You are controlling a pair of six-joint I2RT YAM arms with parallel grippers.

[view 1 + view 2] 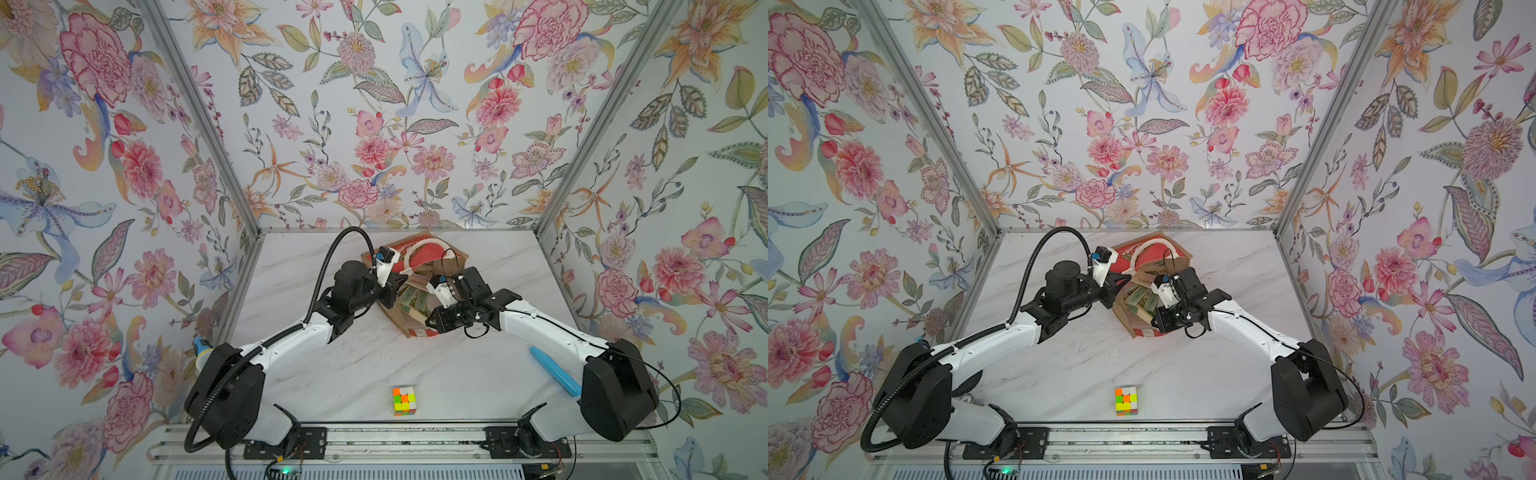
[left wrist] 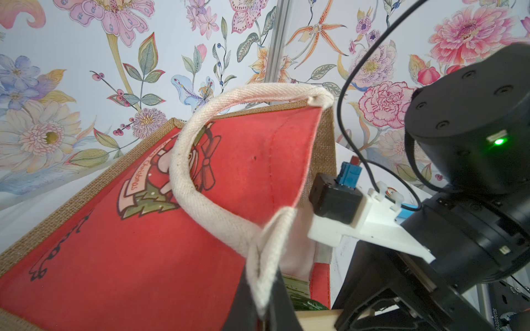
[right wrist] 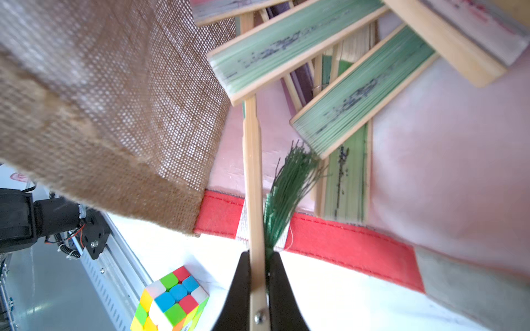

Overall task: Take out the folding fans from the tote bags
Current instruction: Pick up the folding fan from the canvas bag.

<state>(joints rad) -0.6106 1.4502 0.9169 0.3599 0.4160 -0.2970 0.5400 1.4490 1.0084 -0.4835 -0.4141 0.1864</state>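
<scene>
Pinching one folding fan [image 3: 252, 172] by its bamboo rib, your right gripper [image 3: 257, 259] sits just outside the tote bag [image 3: 100, 100] mouth (a green tassel [image 3: 286, 186] trails between the jaws). Your left gripper [image 2: 262, 286] is pressed together on the bag's white handle [image 2: 200, 200]. The other folding fans [image 3: 358, 94] lie crossed inside the bag, toward the back of the marble table [image 1: 374, 365].

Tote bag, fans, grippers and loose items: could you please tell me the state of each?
tote bag: tipped over, mouth open
left gripper: shut on white handle
right gripper: shut on tasselled fan
tasselled fan: closed, pivot end past the bag's rim
other fans: closed, inside the bag
cube: scrambled, on the table
blue tube: lying flat on the table
</scene>
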